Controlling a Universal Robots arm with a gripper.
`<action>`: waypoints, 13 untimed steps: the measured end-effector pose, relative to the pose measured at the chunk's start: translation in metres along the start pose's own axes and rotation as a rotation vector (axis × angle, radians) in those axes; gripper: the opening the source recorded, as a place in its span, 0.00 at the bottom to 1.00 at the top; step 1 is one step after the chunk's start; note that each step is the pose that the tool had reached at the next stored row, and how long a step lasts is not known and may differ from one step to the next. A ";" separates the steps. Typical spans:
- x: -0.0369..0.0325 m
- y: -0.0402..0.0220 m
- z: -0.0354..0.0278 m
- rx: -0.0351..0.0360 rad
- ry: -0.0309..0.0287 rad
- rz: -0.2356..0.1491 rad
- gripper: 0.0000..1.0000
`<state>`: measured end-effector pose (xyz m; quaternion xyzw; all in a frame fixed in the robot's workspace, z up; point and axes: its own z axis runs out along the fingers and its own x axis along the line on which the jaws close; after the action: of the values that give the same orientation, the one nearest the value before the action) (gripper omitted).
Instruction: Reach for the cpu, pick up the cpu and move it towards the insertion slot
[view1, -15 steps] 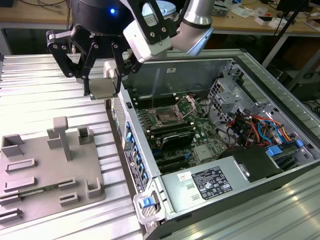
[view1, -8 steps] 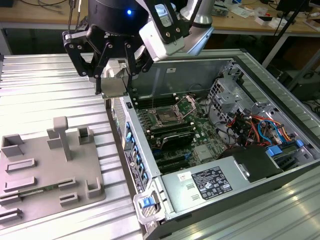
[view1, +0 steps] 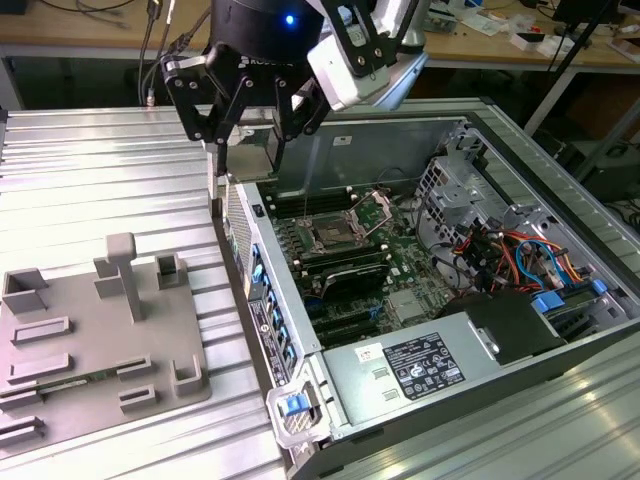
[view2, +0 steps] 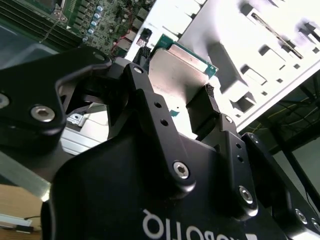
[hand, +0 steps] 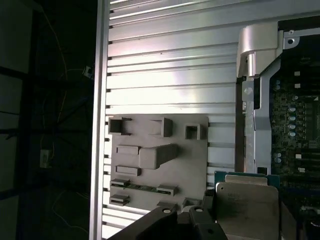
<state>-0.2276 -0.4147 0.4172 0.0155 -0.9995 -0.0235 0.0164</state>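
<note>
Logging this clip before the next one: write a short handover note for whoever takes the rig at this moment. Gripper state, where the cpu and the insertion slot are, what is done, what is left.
Gripper: shut on the cpu, which shows between its fingers in both wrist views, silvery top and green edge visible.
Position: in the exterior view the gripper hangs above the open computer case's edge, on the side toward the grey tray.
Insertion slot: on the motherboard inside the case, dark centre uncovered, frame raised.
Done: reach and pick-up; the cpu is off the tray and lifted.
Left: the cpu is not yet over the slot.

Matt silvery metal cpu (hand: 246, 209)
</note>
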 end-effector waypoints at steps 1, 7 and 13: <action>-0.0030 0.0014 0.0003 0.0001 0.0001 0.000 0.55; -0.0217 0.0063 0.0015 0.0001 0.0002 0.000 0.55; -0.0298 0.0073 0.0020 0.0001 0.0002 0.000 0.55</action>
<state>-0.1981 -0.4064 0.4147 0.0154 -0.9995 -0.0234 0.0165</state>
